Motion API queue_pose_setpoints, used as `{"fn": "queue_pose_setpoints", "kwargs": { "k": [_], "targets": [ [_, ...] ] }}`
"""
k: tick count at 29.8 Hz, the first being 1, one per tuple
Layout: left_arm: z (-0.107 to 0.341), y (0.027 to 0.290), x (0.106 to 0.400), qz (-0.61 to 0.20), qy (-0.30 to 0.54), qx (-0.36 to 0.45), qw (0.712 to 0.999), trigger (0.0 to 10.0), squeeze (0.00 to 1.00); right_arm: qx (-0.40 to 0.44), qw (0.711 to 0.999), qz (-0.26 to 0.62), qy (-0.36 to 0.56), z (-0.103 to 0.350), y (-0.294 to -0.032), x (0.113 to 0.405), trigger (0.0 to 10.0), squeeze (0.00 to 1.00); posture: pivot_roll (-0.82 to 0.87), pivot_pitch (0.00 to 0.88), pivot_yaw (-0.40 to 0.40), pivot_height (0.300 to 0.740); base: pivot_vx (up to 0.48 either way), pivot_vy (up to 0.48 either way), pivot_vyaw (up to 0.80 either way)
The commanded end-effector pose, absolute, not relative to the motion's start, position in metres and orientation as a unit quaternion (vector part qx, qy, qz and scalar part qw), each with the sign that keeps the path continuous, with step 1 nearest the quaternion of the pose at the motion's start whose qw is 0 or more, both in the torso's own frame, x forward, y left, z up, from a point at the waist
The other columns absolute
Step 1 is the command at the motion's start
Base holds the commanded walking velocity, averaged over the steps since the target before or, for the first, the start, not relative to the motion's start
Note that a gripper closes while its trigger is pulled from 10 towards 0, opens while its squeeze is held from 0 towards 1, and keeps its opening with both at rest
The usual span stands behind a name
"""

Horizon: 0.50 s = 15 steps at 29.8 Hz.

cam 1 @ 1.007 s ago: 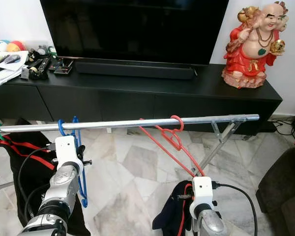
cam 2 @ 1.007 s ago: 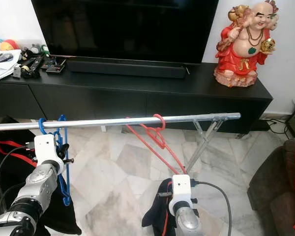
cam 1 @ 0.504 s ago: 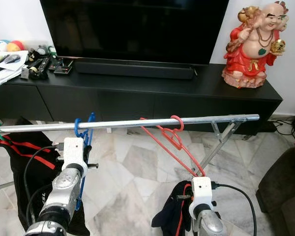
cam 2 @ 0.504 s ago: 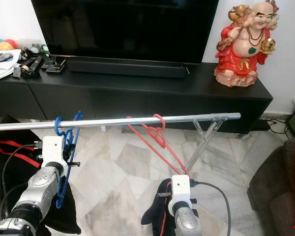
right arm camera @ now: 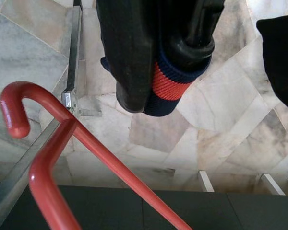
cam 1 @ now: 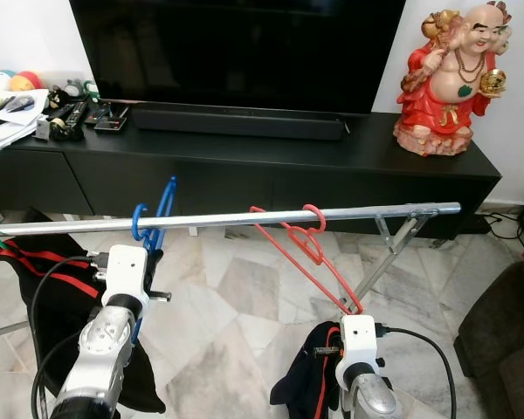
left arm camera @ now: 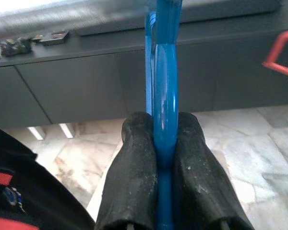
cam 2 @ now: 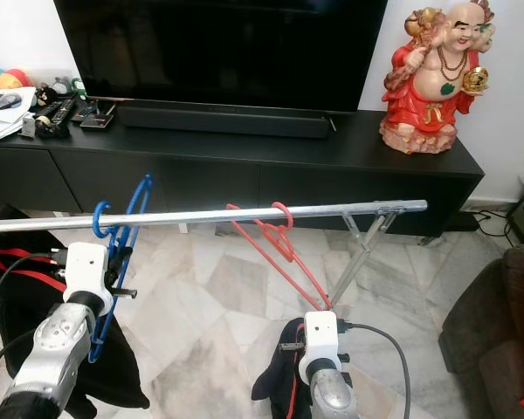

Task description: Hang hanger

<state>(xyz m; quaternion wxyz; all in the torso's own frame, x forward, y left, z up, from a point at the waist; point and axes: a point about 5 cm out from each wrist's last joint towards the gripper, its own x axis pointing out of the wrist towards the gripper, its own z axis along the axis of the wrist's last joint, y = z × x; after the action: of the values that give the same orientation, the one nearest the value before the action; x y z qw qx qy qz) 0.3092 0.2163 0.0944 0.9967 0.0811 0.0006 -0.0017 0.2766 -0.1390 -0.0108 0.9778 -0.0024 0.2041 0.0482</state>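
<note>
A large black television (cam 1: 236, 48) stands on a long black cabinet (cam 1: 244, 157) against the white wall, with a dark soundbar (cam 1: 237, 123) lying just in front of it. At the cabinet's right end sits a laughing Buddha figurine (cam 1: 454, 78) in red robes. The left end holds a clutter of remote controls (cam 1: 70, 113), papers (cam 1: 9, 122) and a few coloured balls (cam 1: 9, 83). The floor is pale marble tile (cam 1: 236, 323). At the right edge, part of a dark brown sofa (cam 1: 506, 340) shows, and a black cable (cam 1: 506, 229) lies by the wall.
</note>
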Motion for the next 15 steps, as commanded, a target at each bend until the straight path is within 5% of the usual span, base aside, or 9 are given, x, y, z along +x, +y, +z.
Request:
{"fn": "queue_pose_setpoints", "kwargs": {
  "k": [1,9,10,11,12,15],
  "targets": [
    [0.089,0.217,0.298,-0.018,0.005,0.095,0.995,0.0,0.0,-0.003,0.979,0.043,0.197,-0.01,-0.141,0.277,10.0,0.0,0.02,0.086,-0.03,0.74,0.0,0.0,0.0],
    [0.061,0.218,0.266,-0.039,0.057,0.132,0.989,0.0,0.0,-0.005,0.98,0.041,0.195,-0.008,-0.143,0.279,10.0,0.0,0.04,0.086,-0.031,0.74,0.0,0.0,0.0],
    [0.05,0.218,0.263,-0.034,0.086,0.13,0.987,5.7,0.0,-0.005,0.98,0.04,0.195,-0.008,-0.142,0.279,10.0,0.0,0.04,0.085,-0.031,0.74,0.0,0.0,0.0],
    [0.05,0.218,0.263,-0.034,0.086,0.13,0.987,5.7,0.0,-0.005,0.98,0.04,0.195,-0.008,-0.142,0.279,10.0,0.0,0.04,0.085,-0.031,0.74,0.0,0.0,0.0],
    [0.038,0.219,0.261,-0.029,0.115,0.129,0.984,9.3,0.0,-0.005,0.98,0.04,0.195,-0.008,-0.142,0.28,10.0,0.0,0.04,0.084,-0.03,0.74,0.0,0.0,0.0],
    [0.004,0.218,0.25,-0.033,0.194,0.118,0.973,10.0,0.0,-0.004,0.981,0.039,0.192,-0.006,-0.141,0.281,10.0,0.0,0.03,0.083,-0.029,0.74,0.0,0.0,0.0]
  ]
}}
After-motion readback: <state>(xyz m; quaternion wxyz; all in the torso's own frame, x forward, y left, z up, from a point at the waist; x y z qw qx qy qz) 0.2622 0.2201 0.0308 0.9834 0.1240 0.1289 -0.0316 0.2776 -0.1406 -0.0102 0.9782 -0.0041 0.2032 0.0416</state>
